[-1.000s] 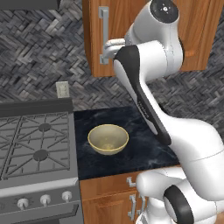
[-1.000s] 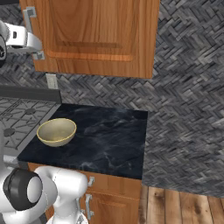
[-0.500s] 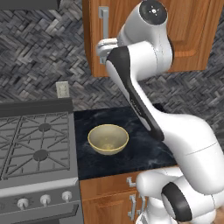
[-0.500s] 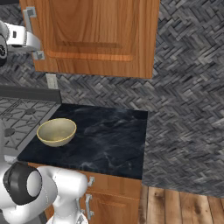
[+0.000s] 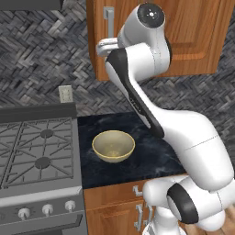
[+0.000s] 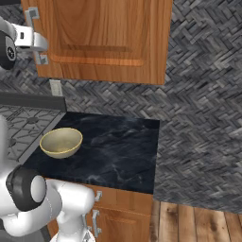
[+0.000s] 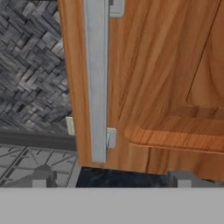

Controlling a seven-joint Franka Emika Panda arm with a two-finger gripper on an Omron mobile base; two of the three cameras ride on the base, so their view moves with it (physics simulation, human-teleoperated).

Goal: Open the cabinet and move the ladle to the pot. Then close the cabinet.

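The cabinet [image 5: 193,36] hangs on the wall with its wooden door shut. Its long silver bar handle [image 7: 97,78] runs down the door's left edge, also seen as the handle [image 5: 109,18] in the left base view. My gripper [image 7: 111,179] is open and empty, right in front of the handle's lower half, its fingertips [image 7: 41,177] to either side of the bar's line. From the base views the gripper [image 5: 103,47] [image 6: 41,43] is level with the door's lower left corner. The ladle is hidden and the pot is out of view.
A yellowish-beige bowl [image 5: 113,146] sits on the black marble counter [image 6: 118,151]. The gas stove [image 5: 36,156] is to its left. Low cabinets with small handles [image 5: 137,215] are below. The counter ends at the right, beside a patterned wall and wood floor [image 6: 198,222].
The hand has shifted slightly left and up, closer to the cabinet handle, with the elbow swinging along. The jaws stay open. Door and bowl are unchanged.
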